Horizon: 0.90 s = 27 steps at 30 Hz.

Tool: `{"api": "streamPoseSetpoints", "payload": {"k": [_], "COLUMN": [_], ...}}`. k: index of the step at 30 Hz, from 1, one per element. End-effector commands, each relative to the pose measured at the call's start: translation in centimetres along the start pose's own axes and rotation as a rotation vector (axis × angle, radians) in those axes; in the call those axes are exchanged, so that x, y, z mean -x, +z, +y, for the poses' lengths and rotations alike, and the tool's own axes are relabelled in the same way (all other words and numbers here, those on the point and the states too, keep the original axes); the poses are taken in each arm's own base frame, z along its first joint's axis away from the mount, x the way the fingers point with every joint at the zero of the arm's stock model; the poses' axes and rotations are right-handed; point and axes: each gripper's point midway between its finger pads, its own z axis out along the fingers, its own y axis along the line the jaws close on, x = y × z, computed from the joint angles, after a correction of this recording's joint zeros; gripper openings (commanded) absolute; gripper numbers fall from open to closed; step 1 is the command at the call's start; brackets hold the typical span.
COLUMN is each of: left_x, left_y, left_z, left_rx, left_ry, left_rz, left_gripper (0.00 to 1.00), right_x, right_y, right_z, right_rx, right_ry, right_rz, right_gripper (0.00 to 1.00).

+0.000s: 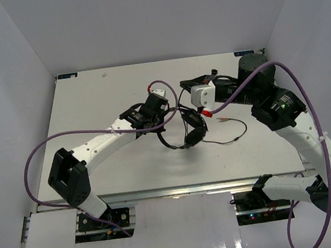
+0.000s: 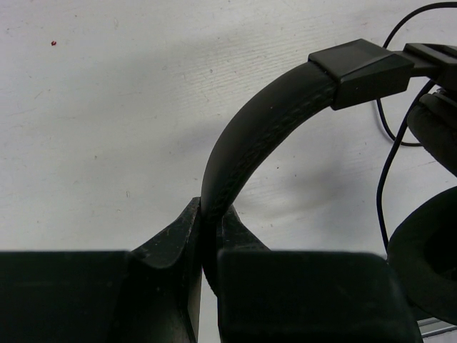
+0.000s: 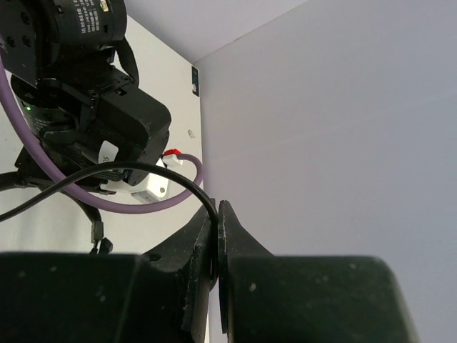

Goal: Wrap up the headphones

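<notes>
Headphones (image 1: 186, 132) sit near the middle of the table (image 1: 90, 103) in the top view, with the left gripper (image 1: 158, 126) at their left side and the right gripper (image 1: 184, 85) just beyond them toward the far edge. From the left wrist, the jaws are clamped tight on the headband (image 2: 250, 136). From the right wrist, the jaws are pinched together on the thin black cord (image 3: 107, 171).

White table (image 1: 90, 97), pale walls (image 1: 140, 18)
</notes>
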Motion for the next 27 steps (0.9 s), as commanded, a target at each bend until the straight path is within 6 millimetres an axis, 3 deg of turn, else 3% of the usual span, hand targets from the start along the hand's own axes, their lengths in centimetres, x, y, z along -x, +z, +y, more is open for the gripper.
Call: {"api": "streamPoseSetpoints", "payload": {"k": [1,12,21,27], "left_x": [2.4,0.1,1.3,1.2], "left_y": [-1.9,-1.5,-1.8,-0.4], "left_z": [-1.5,-1.9,-3.2,-4.0], "left_rx": [-0.089,-0.148,-0.203,-0.202], "left_ry": [-0.061,-0.055,-0.094,-0.129], "left_rz": [-0.094,-0.069,-0.097,-0.070], "left_gripper": [0.00,0.00,0.00,0.00], "right_x": [1.0,-0.1,-0.7,-0.4], "right_y": [-0.4,0.6,2.1,2.4], "right_z": [-3.4,-5.1,-3.4,-3.0], "right_rx": [-0.106,-0.152,-0.090,-0.079], "right_ry": [-0.033,-0.050,-0.033,-0.031], "right_rz": [-0.003,0.038,0.031,0.026], "right_gripper": [0.08,0.08,0.08,0.08]}}
